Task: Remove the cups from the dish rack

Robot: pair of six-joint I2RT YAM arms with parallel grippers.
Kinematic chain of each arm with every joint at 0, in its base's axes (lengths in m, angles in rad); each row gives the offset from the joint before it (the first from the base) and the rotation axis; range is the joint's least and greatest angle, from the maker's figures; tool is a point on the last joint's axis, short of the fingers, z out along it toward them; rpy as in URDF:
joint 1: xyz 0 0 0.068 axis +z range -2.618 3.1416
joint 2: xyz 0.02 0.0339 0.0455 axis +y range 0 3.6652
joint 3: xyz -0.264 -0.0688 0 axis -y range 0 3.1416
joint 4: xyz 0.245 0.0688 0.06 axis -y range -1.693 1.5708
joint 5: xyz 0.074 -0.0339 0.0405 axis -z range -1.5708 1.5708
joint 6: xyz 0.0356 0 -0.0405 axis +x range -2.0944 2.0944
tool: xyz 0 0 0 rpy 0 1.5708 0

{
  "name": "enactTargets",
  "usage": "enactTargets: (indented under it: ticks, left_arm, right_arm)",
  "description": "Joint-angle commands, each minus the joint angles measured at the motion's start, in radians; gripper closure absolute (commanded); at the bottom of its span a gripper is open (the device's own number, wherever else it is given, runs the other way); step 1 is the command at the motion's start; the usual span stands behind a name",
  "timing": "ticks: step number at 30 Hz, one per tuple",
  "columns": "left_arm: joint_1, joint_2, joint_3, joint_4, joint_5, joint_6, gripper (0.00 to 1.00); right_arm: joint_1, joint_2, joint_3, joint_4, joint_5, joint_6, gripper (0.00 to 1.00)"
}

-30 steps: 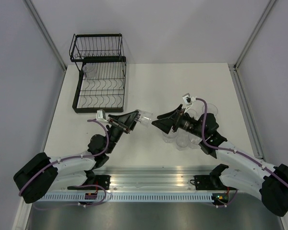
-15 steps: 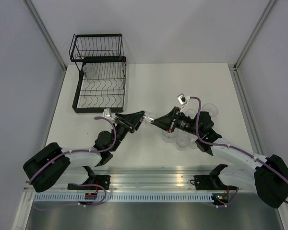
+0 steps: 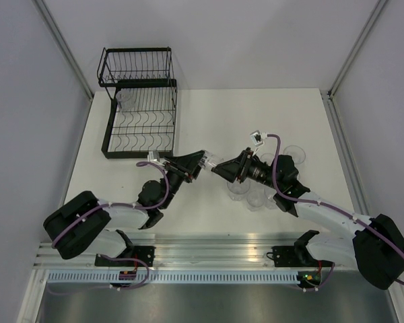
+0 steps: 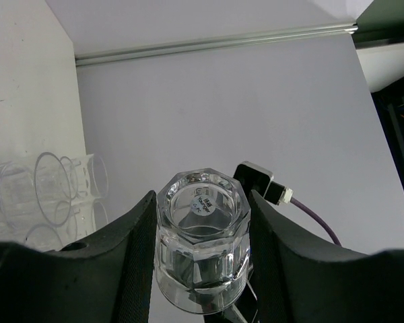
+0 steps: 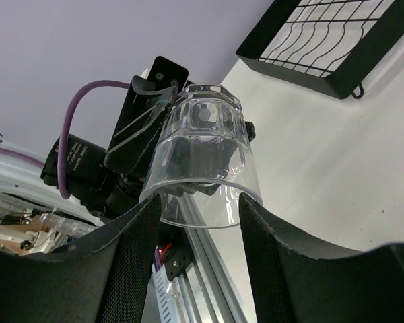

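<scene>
Top view, rack: the black wire two-tier dish rack [image 3: 140,128] stands at the far left corner of the white desk [image 3: 256,114].
Top view, cup in rack: one small clear plastic tumbler [image 3: 124,98] sits at the far left end of the lower tier.
Top view, unloaded cups: a cluster of clear tumblers [image 3: 252,194] stands on the desk beside the right forearm, well apart from the dish rack.
Top view, held tumbler: another clear round plastic cup, the held tumbler [image 3: 209,163], lies between the two arm tips near mid-desk.
Top view, pincers: the left pincer [image 3: 203,161] and the right pincer [image 3: 219,168] meet tip to tip at the held tumbler.
Left wrist view, left pincer [image 4: 202,229]: closed on the held tumbler [image 4: 202,269]; both black fingers [image 4: 135,262] touch its sides.
Left wrist view, cup detail: a faceted end with a small round label shows at the top of the cup.
Left wrist view, background: a small black box [image 4: 259,183] with a purple cable sits just behind the cup; the cluster of clear tumblers [image 4: 50,192] shows at the left edge.
Right wrist view, right pincer [image 5: 200,208]: its fingers [image 5: 131,269] flank the open rim of the held tumbler [image 5: 202,161]; whether they press on it cannot be told.
Right wrist view, cup position: clear of the desk [image 5: 323,155], rim toward this camera, base end in the left pincer [image 5: 148,114].
Right wrist view, rack: a corner of the dish rack [image 5: 303,64] rests on the desk at top right.
</scene>
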Motion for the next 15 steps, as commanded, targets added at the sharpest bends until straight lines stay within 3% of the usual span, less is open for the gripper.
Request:
enactTargets:
  ticks: [1, 11, 15]
  left_arm:
    - [-0.038, 0.056, 0.058, 0.130, 0.123, -0.033, 0.98]
    - [-0.052, 0.113, 0.055, 0.227, 0.136, -0.048, 0.98]
    - [-0.051, 0.079, 0.019, 0.230, 0.100, -0.043, 0.98]
  right_arm:
    - [0.019, 0.002, 0.044, 0.100, -0.044, 0.007, 0.37]
    - [0.019, -0.005, 0.043, 0.087, -0.035, -0.005, 0.37]
    - [0.019, -0.047, 0.050, -0.010, 0.013, -0.056, 0.33]
